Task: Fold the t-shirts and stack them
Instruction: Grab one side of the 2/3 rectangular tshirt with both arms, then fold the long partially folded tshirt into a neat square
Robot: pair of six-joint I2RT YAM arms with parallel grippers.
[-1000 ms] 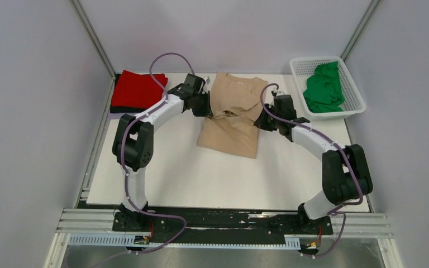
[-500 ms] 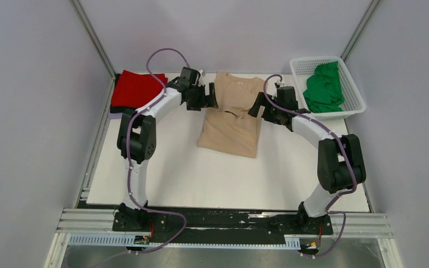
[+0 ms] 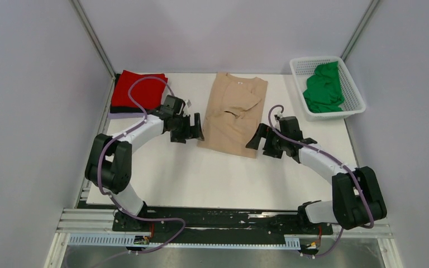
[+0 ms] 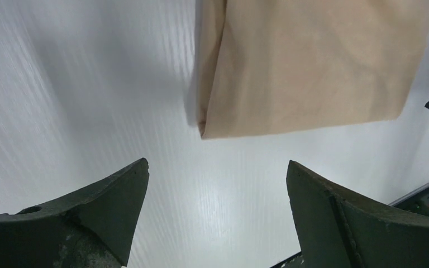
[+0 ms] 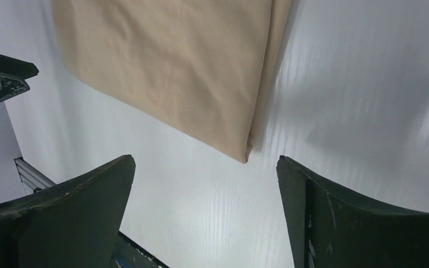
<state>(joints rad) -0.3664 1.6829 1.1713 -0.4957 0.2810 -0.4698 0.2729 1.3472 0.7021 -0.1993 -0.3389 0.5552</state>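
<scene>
Left hand [image 3: 197,127] wide open and empty beside the near left corner of the tan t-shirt [image 3: 232,120], right hand [image 3: 256,139] equally wide and empty at its near right corner, shirt folded lengthwise, flat on the white tabletop [image 3: 212,173], between both hands

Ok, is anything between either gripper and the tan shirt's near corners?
Nothing visible. Only white table lies between the open left gripper, the open right gripper and the tan shirt, one gripper at each near hem corner.
</scene>
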